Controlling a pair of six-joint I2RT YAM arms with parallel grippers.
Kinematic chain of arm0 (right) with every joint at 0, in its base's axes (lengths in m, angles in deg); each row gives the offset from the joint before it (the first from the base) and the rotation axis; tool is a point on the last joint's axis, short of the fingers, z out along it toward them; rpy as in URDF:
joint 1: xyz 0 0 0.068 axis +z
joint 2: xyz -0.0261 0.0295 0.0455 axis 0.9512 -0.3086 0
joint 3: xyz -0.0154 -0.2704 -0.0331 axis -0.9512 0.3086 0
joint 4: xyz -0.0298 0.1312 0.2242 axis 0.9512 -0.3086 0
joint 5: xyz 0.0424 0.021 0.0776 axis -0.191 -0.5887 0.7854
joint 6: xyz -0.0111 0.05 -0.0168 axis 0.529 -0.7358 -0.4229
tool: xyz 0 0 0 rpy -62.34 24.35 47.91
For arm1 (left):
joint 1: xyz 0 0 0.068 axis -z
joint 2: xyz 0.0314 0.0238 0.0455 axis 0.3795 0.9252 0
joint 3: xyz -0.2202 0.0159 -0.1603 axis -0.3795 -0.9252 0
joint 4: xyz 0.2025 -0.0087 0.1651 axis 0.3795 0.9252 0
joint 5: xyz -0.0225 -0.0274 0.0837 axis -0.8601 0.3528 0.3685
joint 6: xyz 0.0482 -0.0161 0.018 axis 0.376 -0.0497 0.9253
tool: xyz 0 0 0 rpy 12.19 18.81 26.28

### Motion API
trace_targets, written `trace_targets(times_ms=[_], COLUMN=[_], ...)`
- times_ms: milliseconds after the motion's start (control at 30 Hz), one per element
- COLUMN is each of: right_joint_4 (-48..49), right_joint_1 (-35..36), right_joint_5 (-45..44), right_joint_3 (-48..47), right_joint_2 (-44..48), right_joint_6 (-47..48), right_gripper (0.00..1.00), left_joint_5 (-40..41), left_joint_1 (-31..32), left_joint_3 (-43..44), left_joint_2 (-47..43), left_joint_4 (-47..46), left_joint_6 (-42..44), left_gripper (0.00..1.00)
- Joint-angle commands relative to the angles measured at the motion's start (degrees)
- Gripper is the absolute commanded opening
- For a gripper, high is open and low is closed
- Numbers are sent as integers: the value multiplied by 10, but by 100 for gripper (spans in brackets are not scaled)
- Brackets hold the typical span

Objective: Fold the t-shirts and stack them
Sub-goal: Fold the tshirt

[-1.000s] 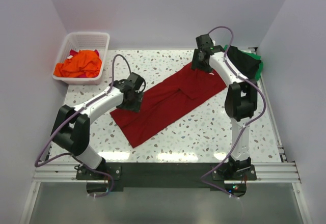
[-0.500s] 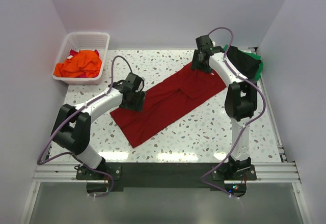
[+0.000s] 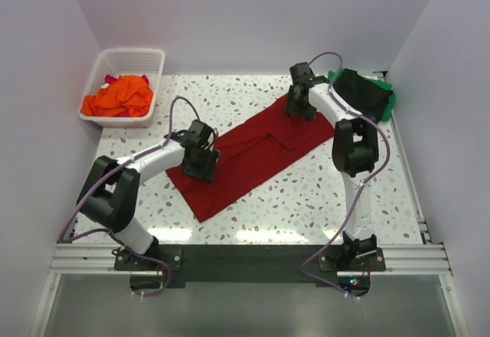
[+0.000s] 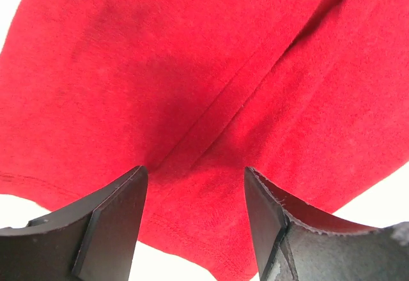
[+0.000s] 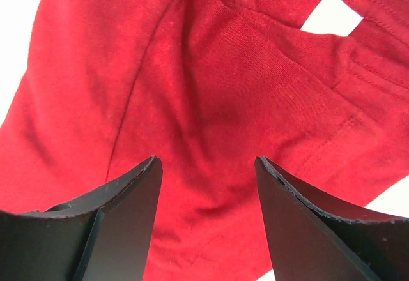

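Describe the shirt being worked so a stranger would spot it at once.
Look at the middle of the speckled table: a dark red t-shirt lies flat and slanted. Its neighbours are bunched orange cloth in the white basket at the far left and black cloth at the far right. Only this one is spread out.
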Motion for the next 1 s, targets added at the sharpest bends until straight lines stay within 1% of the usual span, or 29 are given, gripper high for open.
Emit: trace_targets(times_ms=[0, 333, 667, 833, 967], right_joint_4=[4, 3, -4, -13, -29], right_joint_1=[1, -1, 0, 0, -1], right_joint_5=[2, 8, 42, 60, 69], right_joint_3=[-24, -54, -104, -133, -176], right_joint_2=[-20, -65, -119, -142, -163], right_joint_6=[-17, -18, 3, 23, 35], right_gripper=[65, 65, 64, 65, 65], left_joint_5=[-35, -48, -72, -98, -105], left_joint_1=[-1, 5, 23, 52, 81], left_joint_3=[-15, -46, -91, -80, -70], left_joint_2=[9, 45, -1, -31, -32], left_joint_4=[-22, -25, -10, 14, 26], left_joint_6=[-11, -47, -72, -99, -113], left_gripper=[67, 66, 66, 67, 67])
